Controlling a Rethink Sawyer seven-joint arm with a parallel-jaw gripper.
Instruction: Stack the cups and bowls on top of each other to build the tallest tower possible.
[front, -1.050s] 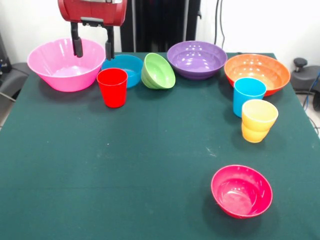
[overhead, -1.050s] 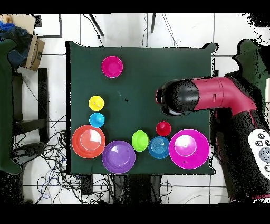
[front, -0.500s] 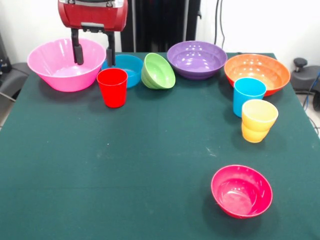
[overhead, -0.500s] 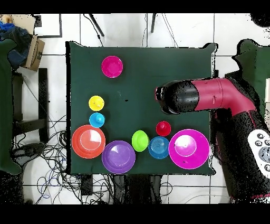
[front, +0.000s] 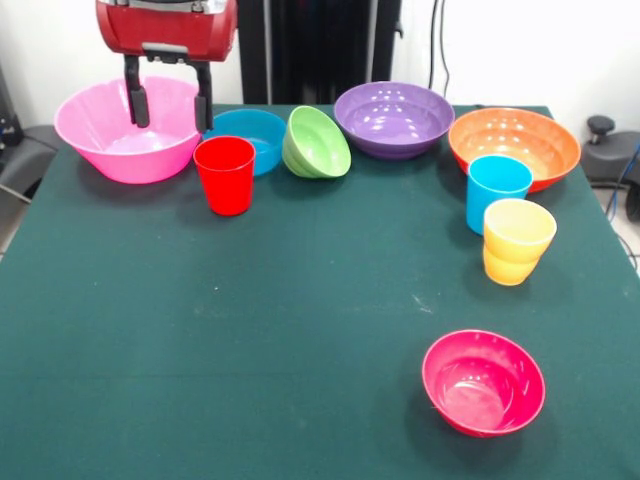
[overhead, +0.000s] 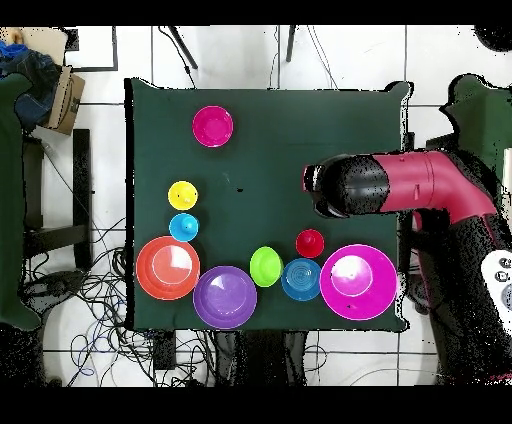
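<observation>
While nothing was stacked yet, the gripper (front: 167, 98) hung at the upper left of the front view, fingers spread apart and empty, in front of the pink bowl (front: 115, 140). No contact with it that the pictures showed.

Layout, front view:
- Pink bowl upper left. The blue bowl (front: 252, 135) was just right of it.
- Red cup (front: 225, 175) upright, in front of the blue bowl.
- Green bowl (front: 322, 146) tilted on its side, just right of the blue bowl.
- Purple bowl (front: 394, 118) top centre, orange bowl (front: 514, 146) top right.
- Sky-blue cup (front: 496, 190) in front of the orange bowl. The yellow cup (front: 517, 241) stood just below it, overlapping in view; touching or not, could not tell.
- Crimson bowl (front: 484, 381) alone at lower right, well apart from the rest.

The overhead view agreed: every piece sat separately on the green table (overhead: 280, 140).

Progress, judged: zero tiers built, all stacking left. The pink bowl looked the likely base, being among the widest. The narrow cups would probably go on last.
</observation>
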